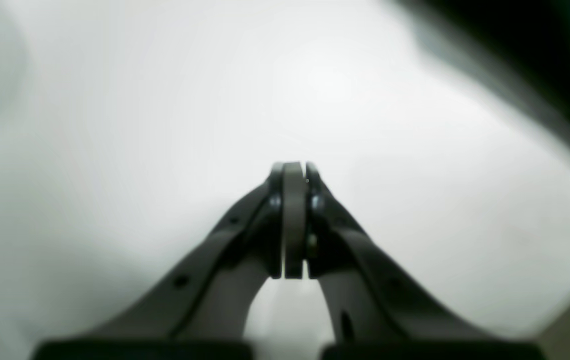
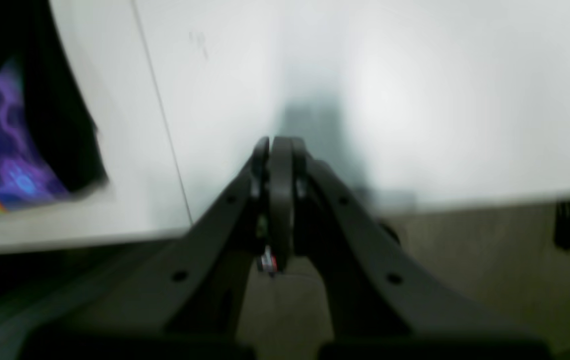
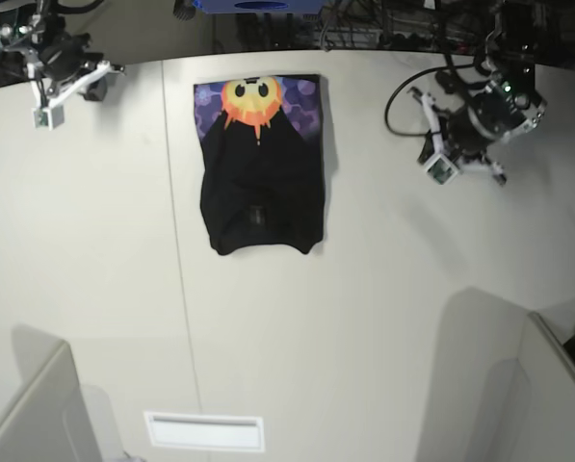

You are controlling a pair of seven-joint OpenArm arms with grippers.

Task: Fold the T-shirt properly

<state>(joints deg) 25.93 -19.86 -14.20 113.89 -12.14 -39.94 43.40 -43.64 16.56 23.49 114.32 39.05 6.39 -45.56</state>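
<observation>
On the white table point(image 3: 364, 318), toward its far edge in my base view, I see the T-shirt point(image 3: 261, 197) lying flat as a folded, roughly rectangular bundle. Black cloth covers the near part; the far strip shows the orange-yellow sun face point(image 3: 252, 101) on purple. A small label patch sits on the black cloth near the middle.

Left gripper point(image 1: 294, 172): jaws pressed together, nothing between them. My left wrist view shows only bare white table under the tips, with a blurred dark edge of the shirt and a bit of purple in the upper right corner. In the base view that arm point(image 3: 475, 120) sits on the right side, well apart from the shirt, not touching it.

Right gripper point(image 2: 280, 145): also closed tight, empty. It hangs over the table edge; I see floor below the tips in the right wrist view, plus a seam line running across the tabletop. The shirt's purple and orange print shows at the far left of that frame, blurred. In the base view this arm point(image 3: 61, 67) is at the far left corner, well away from the shirt.

Neither gripper touches cloth. Both wrist views are soft, so I can't read fine detail on the fabric. A pale rectangular slot point(image 3: 204, 431) sits in the table near the front edge.
</observation>
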